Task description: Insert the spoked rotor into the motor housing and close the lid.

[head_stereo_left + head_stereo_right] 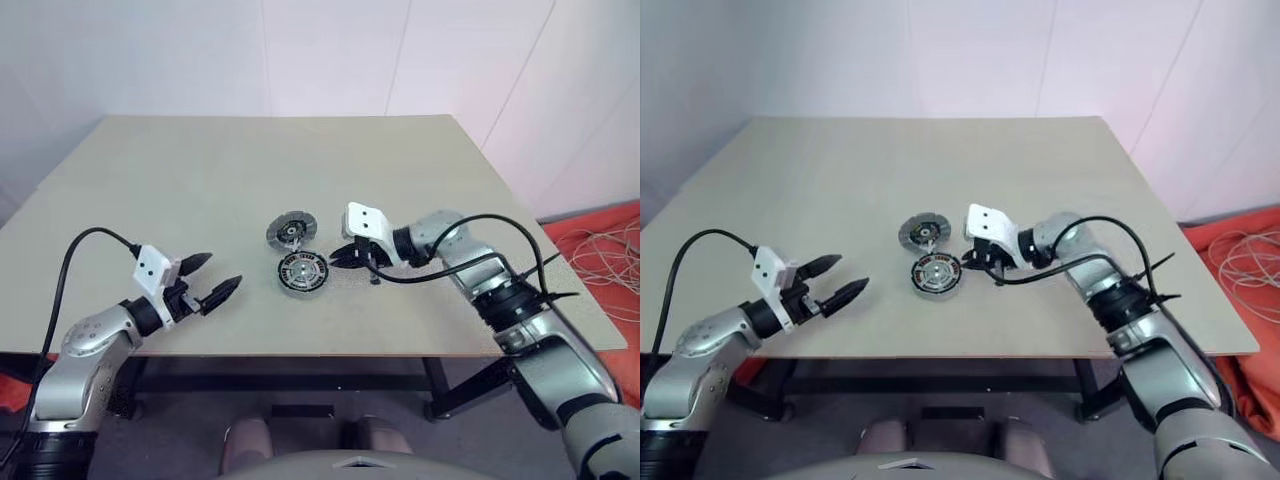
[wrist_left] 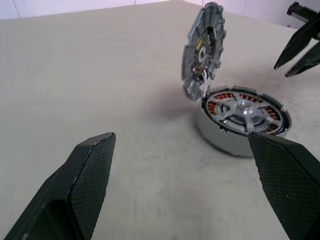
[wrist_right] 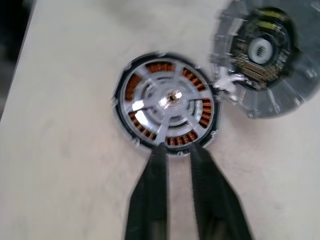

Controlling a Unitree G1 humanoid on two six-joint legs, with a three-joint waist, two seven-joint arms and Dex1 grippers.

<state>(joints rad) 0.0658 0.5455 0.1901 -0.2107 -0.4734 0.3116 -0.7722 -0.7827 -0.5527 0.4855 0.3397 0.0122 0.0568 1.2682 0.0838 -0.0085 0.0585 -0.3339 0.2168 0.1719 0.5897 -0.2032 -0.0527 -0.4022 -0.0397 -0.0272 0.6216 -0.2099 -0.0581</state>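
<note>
Spoked rotor (image 3: pixel 167 102) seated in motor housing (image 3: pixel 125 107) (copper ring) — left claw (image 1: pixel 213 281) spread.

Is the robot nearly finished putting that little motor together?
Mostly. The spoked rotor already sits inside the motor housing, copper coils showing between its spokes. The right end effector hangs just beside it, holding nothing. Left to do: the lid stands tipped up open and needs closing.
</note>
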